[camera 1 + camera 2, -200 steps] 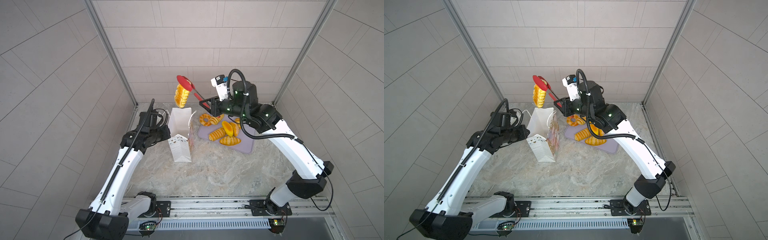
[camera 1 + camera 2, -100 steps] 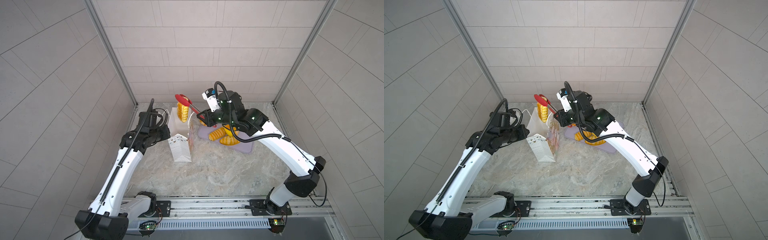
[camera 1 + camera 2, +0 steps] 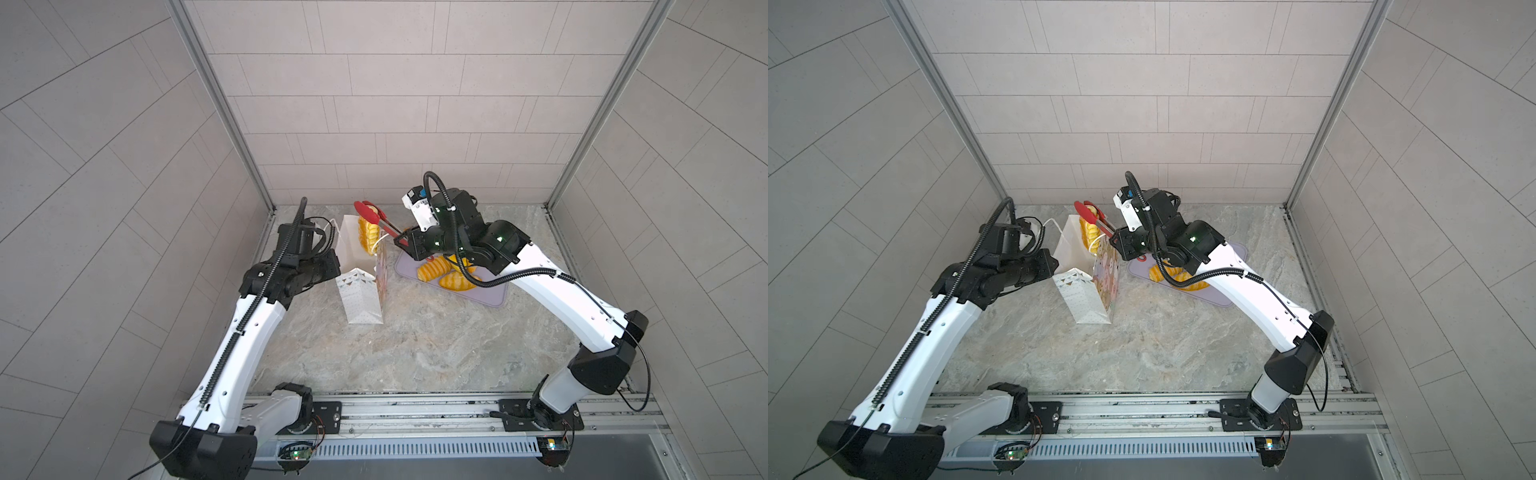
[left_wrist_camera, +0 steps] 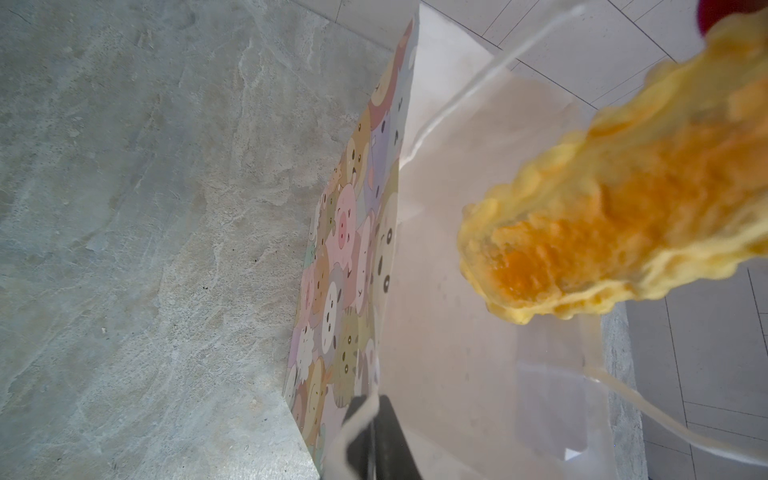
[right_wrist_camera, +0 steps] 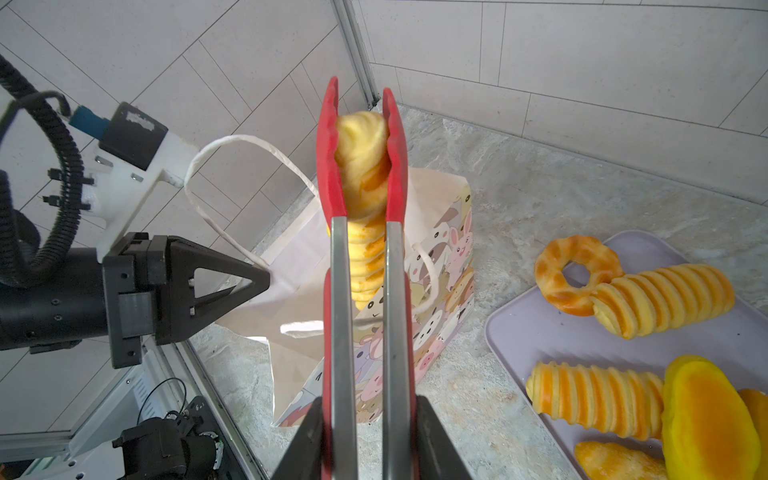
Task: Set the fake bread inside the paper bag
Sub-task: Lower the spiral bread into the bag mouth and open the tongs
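The striped loaf [image 5: 365, 174] hangs upright at the centre of the right wrist view, its lower end inside the mouth of the paper bag [image 3: 361, 299], which stands mid-frame in both top views. A second ago the loaf was well above the bag; it has come down. The tongs [image 5: 343, 291] pinch it, and the right gripper [image 5: 365, 419] is clamped on the tongs. The left gripper [image 5: 249, 282], closed on the bag's rim, holds the mouth open. Expect release next. The remaining fake bread [image 5: 660, 299] lies on the lilac tray [image 5: 540, 332], lower right.
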`<state>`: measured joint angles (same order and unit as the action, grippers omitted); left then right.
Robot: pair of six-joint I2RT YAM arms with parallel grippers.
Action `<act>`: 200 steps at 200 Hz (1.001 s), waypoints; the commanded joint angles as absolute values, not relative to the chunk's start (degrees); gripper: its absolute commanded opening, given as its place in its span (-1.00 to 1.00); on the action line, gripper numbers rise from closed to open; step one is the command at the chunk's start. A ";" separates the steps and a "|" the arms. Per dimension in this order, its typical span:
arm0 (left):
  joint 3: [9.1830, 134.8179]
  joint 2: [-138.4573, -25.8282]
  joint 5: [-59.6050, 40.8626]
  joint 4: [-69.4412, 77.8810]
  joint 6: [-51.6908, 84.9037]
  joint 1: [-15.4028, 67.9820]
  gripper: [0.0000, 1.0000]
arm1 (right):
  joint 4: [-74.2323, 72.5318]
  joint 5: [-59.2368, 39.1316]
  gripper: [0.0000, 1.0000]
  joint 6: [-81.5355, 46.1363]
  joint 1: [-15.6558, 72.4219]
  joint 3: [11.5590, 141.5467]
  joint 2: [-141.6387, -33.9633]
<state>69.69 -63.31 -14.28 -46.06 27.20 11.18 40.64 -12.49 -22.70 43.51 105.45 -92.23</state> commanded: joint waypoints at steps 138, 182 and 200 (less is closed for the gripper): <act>69.20 -62.51 -13.71 -45.47 27.22 11.60 -0.76 | 38.56 -13.26 -0.01 -22.79 44.21 107.53 -91.05; 69.06 -62.32 -13.65 -45.53 27.22 11.60 -0.76 | 38.64 -12.99 -0.03 -22.76 44.21 109.30 -90.97; 69.08 -62.27 -13.65 -45.48 27.23 11.60 -0.76 | 38.74 -12.40 -0.03 -22.59 44.21 110.31 -90.79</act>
